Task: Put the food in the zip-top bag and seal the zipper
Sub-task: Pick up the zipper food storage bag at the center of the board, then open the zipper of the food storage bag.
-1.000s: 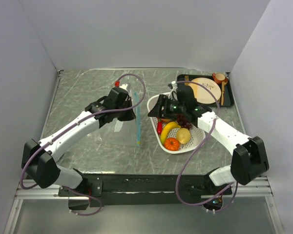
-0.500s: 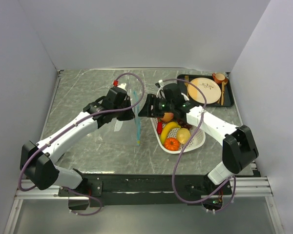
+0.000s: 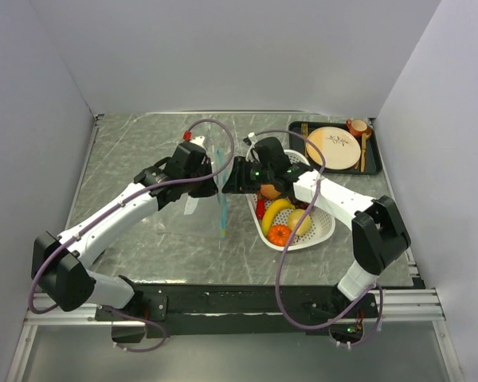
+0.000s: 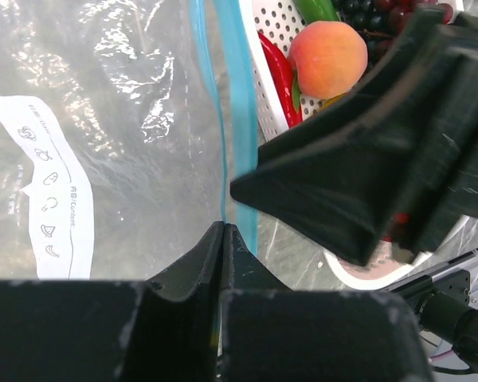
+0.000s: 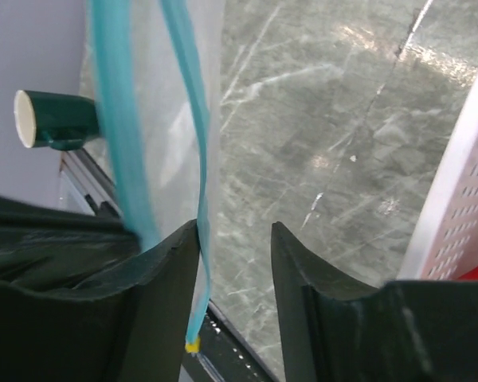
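Observation:
The zip-top bag (image 3: 209, 171) hangs upright, its teal zipper (image 3: 223, 205) running toward me. My left gripper (image 3: 213, 181) is shut on one lip of the bag's mouth (image 4: 223, 227); the clear bag and its white label (image 4: 56, 207) show in the left wrist view. My right gripper (image 3: 229, 180) is open at the mouth, with the other zipper strip (image 5: 190, 95) lying against its left finger (image 5: 171, 263). The food lies in the white basket (image 3: 323, 231): banana (image 3: 275, 213), orange tomato (image 3: 280, 234), lemon (image 3: 299, 221), peach (image 4: 328, 57), red chili (image 4: 277, 68), grapes (image 4: 374, 12).
A black tray (image 3: 374, 163) at the back right holds a beige plate (image 3: 333, 147) and an orange cup (image 3: 357, 126). The basket's rim (image 5: 454, 215) is just right of my right gripper. Grey walls enclose the marble table on three sides.
My right gripper has moved left from over the basket to the bag's mouth, next to my left gripper. The left gripper has kept hold of the bag.

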Motion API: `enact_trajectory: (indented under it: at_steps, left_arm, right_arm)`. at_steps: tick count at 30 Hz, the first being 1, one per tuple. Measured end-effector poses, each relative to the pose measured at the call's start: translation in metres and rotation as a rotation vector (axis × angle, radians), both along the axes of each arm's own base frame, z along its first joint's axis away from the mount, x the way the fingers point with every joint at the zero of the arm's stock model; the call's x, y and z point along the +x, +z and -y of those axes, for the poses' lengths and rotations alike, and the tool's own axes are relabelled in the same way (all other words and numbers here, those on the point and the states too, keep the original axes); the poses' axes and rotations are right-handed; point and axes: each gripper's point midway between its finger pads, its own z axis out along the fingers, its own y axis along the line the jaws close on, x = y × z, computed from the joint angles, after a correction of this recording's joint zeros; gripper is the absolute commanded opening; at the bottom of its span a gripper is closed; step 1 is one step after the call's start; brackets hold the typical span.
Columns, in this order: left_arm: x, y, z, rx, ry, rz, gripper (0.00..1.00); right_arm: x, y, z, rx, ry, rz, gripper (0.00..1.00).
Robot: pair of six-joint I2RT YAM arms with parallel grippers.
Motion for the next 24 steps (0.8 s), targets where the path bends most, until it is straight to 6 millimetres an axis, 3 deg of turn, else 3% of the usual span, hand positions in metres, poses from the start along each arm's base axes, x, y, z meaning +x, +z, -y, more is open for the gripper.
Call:
enact_trajectory:
  at_steps: [3, 6, 7, 14, 16, 24]
  left_arm:
    - [-0.002, 0.002, -0.002, 0.000, 0.000, 0.001, 0.06]
    - [-0.004, 0.003, -0.004, 0.006, 0.002, 0.001, 0.06]
    - [-0.005, 0.003, -0.005, 0.009, 0.004, 0.000, 0.06]
    - [-0.006, -0.002, -0.025, 0.079, 0.061, -0.008, 0.05]
    - [-0.007, -0.002, -0.034, 0.104, 0.084, -0.014, 0.04]
    - [-0.004, 0.022, -0.060, 0.162, 0.166, 0.013, 0.02]
  right_arm:
    - [0.001, -0.009, -0.001, -0.014, 0.004, -0.009, 0.35]
    - [0.001, -0.015, -0.001, -0.021, 0.008, -0.019, 0.23]
    - [0.002, -0.017, -0.002, -0.022, 0.009, -0.022, 0.14]
    - [0.009, -0.023, 0.001, -0.056, -0.019, -0.012, 0.12]
    - [0.015, -0.027, 0.002, -0.081, -0.035, -0.012, 0.07]
    - [0.034, -0.068, 0.012, -0.229, -0.094, -0.056, 0.03]
